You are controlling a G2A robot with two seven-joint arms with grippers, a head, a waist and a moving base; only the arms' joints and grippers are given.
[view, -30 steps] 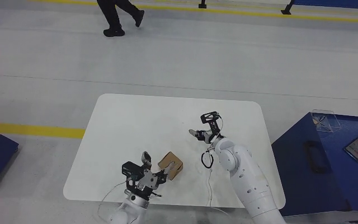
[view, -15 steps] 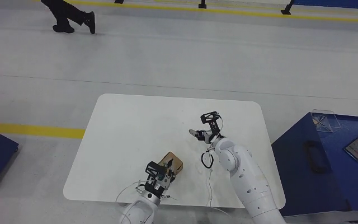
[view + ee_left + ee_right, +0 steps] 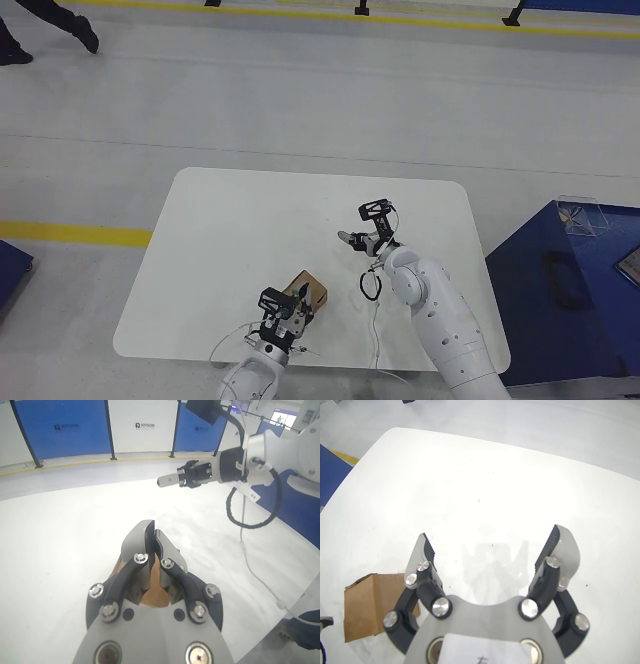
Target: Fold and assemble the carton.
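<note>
The carton (image 3: 311, 289) lies on the white table (image 3: 230, 230), a little toward 6 o'clock from the table's middle in the top view. It is brown and creased, and in the right wrist view one panel stands at an angle to the next, so it looks only partly formed.

The left gripper (image 3: 153, 530) sits directly over the carton, at its 7 o'clock corner in the top view. Its jaws are drawn together with the pads meeting at the tips. Cardboard shows beneath and between the finger links, but whether a flap edge is pinched between the pads cannot be told.

The right gripper (image 3: 492, 540) hangs above bare table at about 1 o'clock from the carton, well apart from it. Its jaws are spread wide and hold nothing.

The step in hand appears to be the left arm pressing or holding down one panel, with the folding early rather than near its end: no closed box shape is visible.

The next move probably calls for the right arm to come toward 7 o'clock and brace or lift the far side. A single closed gripper bearing on a light carton would likely slide it across the smooth top instead of bending a crease. The right jaws would need to narrow onto a wall or flap, low enough to catch the cardboard edge.
</note>
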